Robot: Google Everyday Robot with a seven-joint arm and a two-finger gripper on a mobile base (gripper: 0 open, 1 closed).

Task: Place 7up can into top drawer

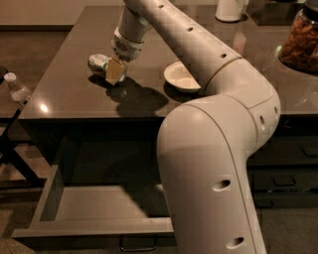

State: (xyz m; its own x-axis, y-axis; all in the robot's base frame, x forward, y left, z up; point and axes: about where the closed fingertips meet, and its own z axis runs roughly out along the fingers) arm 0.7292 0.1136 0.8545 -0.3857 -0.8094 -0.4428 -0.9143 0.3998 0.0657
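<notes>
The 7up can lies on its side on the dark counter, at the back left, its shiny end facing left. My gripper is down at the can's right end, its tan fingers against or around it. The top drawer stands pulled open below the counter's front edge, light grey inside, with a metal bar handle on its front. My large white arm covers the drawer's right part.
A white bowl sits on the counter right of the can. A clear plastic bottle with white cap stands off the counter's left edge. A jar of brown snacks and a white container stand at the back right. Dark drawers lie lower right.
</notes>
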